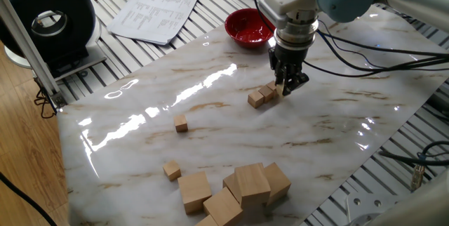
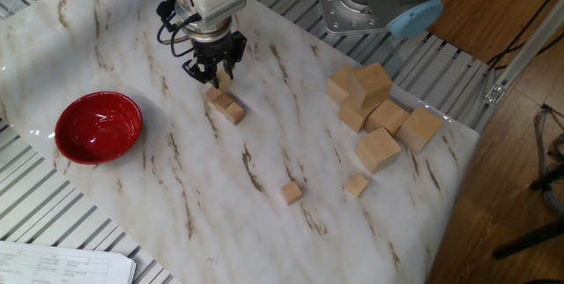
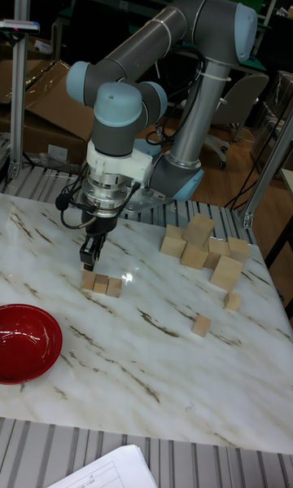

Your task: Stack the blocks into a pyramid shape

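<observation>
A short row of small tan blocks [image 1: 257, 99] [image 2: 233, 111] [image 3: 102, 283] lies on the marble tabletop near its middle. My gripper [image 1: 283, 86] [image 2: 214, 71] [image 3: 89, 252] hangs just above the end of that row nearest the red bowl, pointing straight down. It is shut on another small block [image 2: 225, 78], which shows as a tan patch between the fingers. Two loose blocks lie apart from the row: one [image 1: 182, 123] [image 2: 291, 193] [image 3: 201, 324] and another [image 1: 172, 169] [image 2: 357, 184] [image 3: 233, 300].
A red bowl [image 1: 250, 27] [image 2: 98, 126] [image 3: 24, 343] stands at the tabletop's edge beyond the row. A heap of much larger wooden cubes [image 1: 238, 187] [image 2: 379, 108] [image 3: 203, 248] fills one corner. Papers [image 1: 154, 10] and a black round device [image 1: 49, 22] lie off the marble.
</observation>
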`<state>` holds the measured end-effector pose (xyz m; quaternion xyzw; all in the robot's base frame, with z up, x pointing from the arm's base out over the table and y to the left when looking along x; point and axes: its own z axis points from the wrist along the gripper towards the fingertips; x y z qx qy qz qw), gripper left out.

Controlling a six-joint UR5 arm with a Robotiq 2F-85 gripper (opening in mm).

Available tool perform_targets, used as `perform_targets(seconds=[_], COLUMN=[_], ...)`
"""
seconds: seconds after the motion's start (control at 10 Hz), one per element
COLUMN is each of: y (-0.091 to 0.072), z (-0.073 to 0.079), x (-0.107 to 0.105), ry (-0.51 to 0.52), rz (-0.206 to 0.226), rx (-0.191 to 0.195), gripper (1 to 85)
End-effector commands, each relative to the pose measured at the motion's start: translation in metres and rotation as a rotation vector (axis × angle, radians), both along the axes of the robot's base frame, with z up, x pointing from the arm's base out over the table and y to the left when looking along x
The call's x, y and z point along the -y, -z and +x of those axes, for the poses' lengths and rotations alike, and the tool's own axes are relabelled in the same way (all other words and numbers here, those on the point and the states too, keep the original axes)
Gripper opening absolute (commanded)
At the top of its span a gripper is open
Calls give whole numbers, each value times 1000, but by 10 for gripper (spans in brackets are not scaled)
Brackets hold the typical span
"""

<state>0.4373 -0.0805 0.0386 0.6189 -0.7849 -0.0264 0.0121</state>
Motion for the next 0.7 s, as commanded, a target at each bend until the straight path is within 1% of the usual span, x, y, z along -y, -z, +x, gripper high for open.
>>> perform_targets(seconds=[0.0,0.3,0.4,0.6], y=[-1,-1,-2,-5], z=[3,5,4,-5], x=[-2,-2,-4,-10], ry=[7,6,13,40], rz=[10,13,21,39], rx=[5,5,3,-12], gripper=[10,10,10,10])
